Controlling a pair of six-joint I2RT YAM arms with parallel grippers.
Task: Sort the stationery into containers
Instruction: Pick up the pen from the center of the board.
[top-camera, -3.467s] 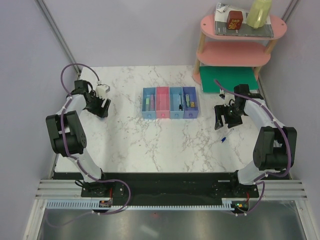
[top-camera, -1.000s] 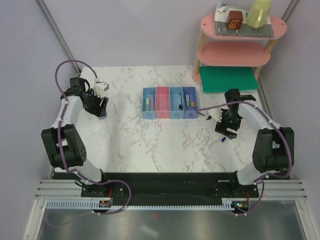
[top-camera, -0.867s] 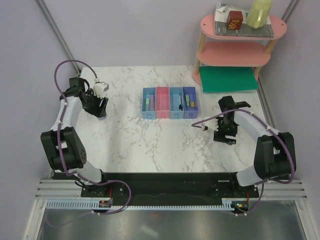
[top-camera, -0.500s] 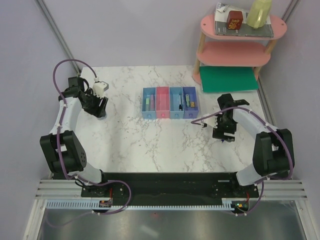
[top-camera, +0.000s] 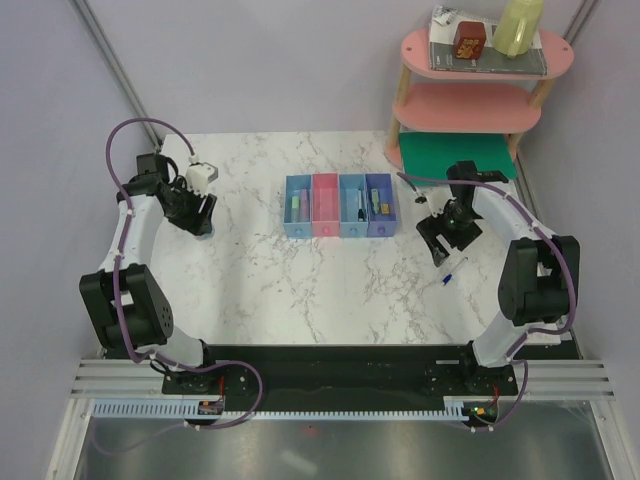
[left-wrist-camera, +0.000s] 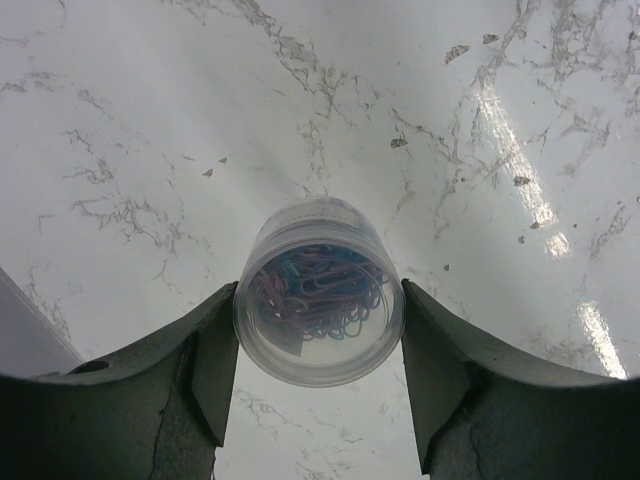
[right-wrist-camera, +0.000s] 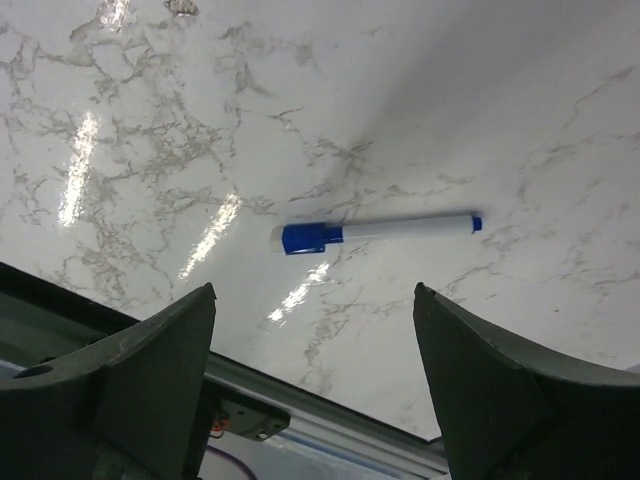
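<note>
Left fingers (left-wrist-camera: 200, 370): clamped on clear round plastic clip tub (left-wrist-camera: 318, 300).
Right fingers (right-wrist-camera: 160, 360): spread over blue-white pen (right-wrist-camera: 375, 232), marble bench (right-wrist-camera: 500, 100).

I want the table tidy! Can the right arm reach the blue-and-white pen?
Probably yes: the right gripper hangs open above the blue-and-white pen, and nothing lies on or beside it.

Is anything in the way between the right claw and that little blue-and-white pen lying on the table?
Nothing visible does. The right gripper hangs open near the blue-and-white pen, which lies alone on the marble table, with only bare tabletop around it. The left gripper is elsewhere, closed on a round tub of paper clips.
</note>
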